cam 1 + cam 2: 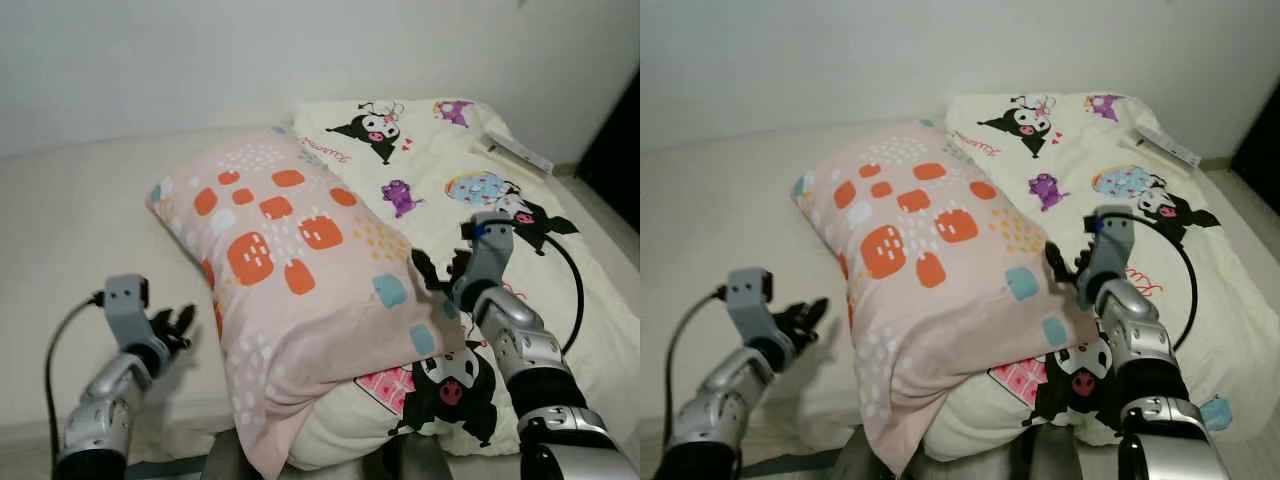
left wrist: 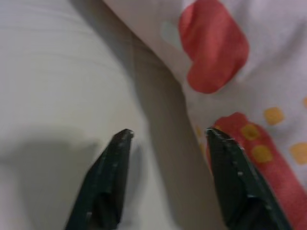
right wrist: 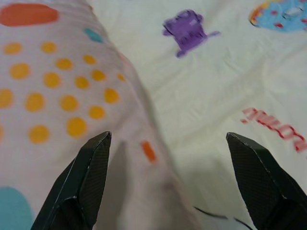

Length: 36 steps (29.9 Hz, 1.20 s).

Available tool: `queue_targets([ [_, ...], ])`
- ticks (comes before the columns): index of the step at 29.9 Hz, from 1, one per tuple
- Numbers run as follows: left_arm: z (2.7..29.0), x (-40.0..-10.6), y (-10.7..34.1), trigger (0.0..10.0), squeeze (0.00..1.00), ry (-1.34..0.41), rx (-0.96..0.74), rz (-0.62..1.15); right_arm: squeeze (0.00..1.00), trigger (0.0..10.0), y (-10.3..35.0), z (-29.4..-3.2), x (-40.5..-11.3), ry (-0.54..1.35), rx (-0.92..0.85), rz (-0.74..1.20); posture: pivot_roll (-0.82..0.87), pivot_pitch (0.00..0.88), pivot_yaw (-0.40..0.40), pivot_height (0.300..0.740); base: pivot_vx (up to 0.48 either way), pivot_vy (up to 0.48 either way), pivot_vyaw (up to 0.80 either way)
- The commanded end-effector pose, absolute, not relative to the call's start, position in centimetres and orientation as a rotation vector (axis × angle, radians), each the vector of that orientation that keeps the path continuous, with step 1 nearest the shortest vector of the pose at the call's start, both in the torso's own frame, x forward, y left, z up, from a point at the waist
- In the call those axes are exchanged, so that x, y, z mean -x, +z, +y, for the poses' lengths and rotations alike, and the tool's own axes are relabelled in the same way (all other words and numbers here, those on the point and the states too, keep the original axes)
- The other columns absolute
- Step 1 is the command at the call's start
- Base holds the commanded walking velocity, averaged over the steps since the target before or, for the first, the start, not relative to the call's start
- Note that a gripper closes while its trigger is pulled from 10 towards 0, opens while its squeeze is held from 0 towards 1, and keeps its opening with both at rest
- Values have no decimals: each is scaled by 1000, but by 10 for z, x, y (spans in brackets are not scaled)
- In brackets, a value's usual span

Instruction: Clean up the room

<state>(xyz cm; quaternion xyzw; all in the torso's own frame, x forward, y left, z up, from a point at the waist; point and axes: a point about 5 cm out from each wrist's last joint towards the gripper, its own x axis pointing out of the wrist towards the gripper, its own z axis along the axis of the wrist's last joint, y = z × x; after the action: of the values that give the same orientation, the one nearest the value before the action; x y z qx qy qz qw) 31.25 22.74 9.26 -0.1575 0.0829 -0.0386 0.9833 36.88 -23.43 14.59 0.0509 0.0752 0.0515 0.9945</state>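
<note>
Bare cream mattress lies open left of the bulky pink patterned pillow; on its right, the cartoon-print cream quilt crowds close.

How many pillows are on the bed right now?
1: a pink pillow with orange patches lies diagonally across a cream cartoon-print quilt beneath it, toward the robot's right. Others may be hidden.

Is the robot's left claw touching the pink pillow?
Apart. In the left wrist view, the left gripper is open with bare sheet between its fingers; the pillow lies just beyond them.
</note>
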Motion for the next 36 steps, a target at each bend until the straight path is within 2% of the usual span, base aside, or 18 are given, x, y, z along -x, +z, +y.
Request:
queue_targets([
  [1,228,-307,87,10000,1000,-85,325,189,1000,10000,139,-239,-367,91,-133,175,44,235,55,612,0,0,0],
  [4,223,-306,84,10000,1000,-113,309,204,1000,10000,135,-244,-366,75,-120,197,44,235,55,612,0,0,0],
  [5,218,-304,82,10000,0,-146,290,212,0,10000,129,-249,-364,70,-103,235,44,235,56,612,0,0,0],
  [9,211,-300,82,10000,0,-213,266,206,0,10000,116,-253,-359,99,-86,306,48,236,58,612,0,0,0],
  [14,206,-296,84,10000,0,-268,309,198,0,10000,105,-250,-355,154,-140,359,48,237,60,612,0,0,0],
  [16,197,-289,87,10000,0,-351,364,187,0,10000,93,-244,-350,215,-199,412,50,238,63,612,0,0,0],
  [25,182,-281,88,10000,0,-451,357,185,0,10000,83,-234,-345,282,-217,443,51,238,63,612,0,0,0],
  [26,180,-280,87,10000,0,-461,337,188,0,8706,83,-233,-345,287,-223,444,50,237,63,612,0,0,0],
  [27,180,-279,84,9569,0,-465,322,194,0,0,82,-231,-345,294,-230,448,49,236,63,612,0,0,0],
  [31,181,-279,83,9569,0,-462,320,196,0,0,81,-230,-345,301,-234,451,49,236,63,612,0,0,0],
  [32,184,-280,83,10000,0,-437,319,198,0,0,81,-229,-346,309,-235,450,48,237,62,612,0,0,0],
  [36,194,-281,86,10000,0,-407,347,198,0,0,84,-226,-347,342,-248,435,47,238,61,612,0,0,0],
])
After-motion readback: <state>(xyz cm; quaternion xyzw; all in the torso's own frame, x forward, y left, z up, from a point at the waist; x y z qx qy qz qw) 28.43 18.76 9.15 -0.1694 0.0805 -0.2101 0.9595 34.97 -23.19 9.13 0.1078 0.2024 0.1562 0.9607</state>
